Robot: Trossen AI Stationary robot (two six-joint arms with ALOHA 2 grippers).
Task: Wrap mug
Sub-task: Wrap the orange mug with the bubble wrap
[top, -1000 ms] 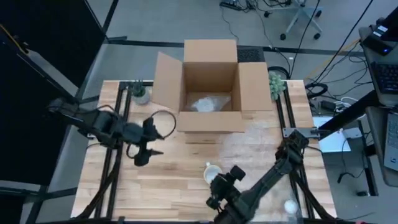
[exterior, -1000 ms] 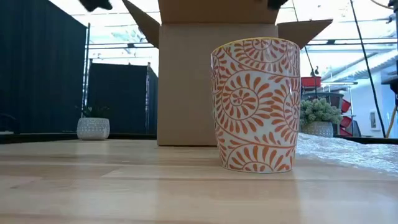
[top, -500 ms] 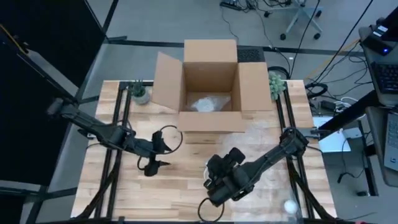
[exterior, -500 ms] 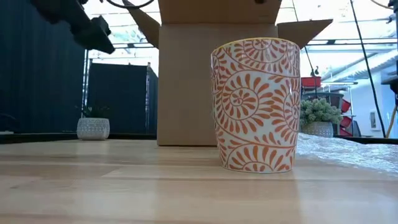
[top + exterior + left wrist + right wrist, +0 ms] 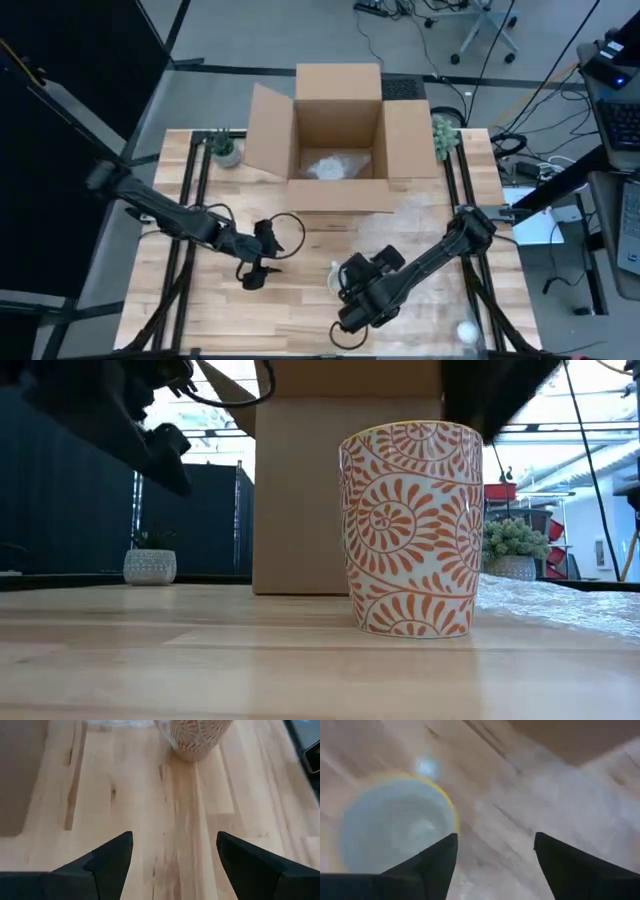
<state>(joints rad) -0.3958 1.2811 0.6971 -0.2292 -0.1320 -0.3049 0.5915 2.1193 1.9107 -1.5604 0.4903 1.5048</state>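
Two pincers are mine, and both stand wide open with nothing held. Nearest the table's front edge, my right gripper (image 5: 345, 318) hangs just above the mug (image 5: 411, 528), looking straight down into its pale inside past the yellow rim; one finger (image 5: 427, 865) lies over the cup's edge in that wrist view, the other over bubble wrap. The mug stands upright on the wooden table (image 5: 290, 305), orange swirls on white, with the sheet of bubble wrap (image 5: 560, 607) lying flat just beside it, toward the right arm's side. My left gripper (image 5: 256, 274) hovers off the wood a little way to the mug's other side, fingers pointing at it, the cup's foot showing beyond them in that wrist's view.

Farther back the open cardboard box (image 5: 338, 140) holds some pale packing, with a small potted plant (image 5: 224, 148) at one rear corner and another green plant (image 5: 444, 134) at the other.

As I judge it, the danger is the descent: one finger catching the rim could tip the mug. The glazed wall may also slip in a loose pinch.
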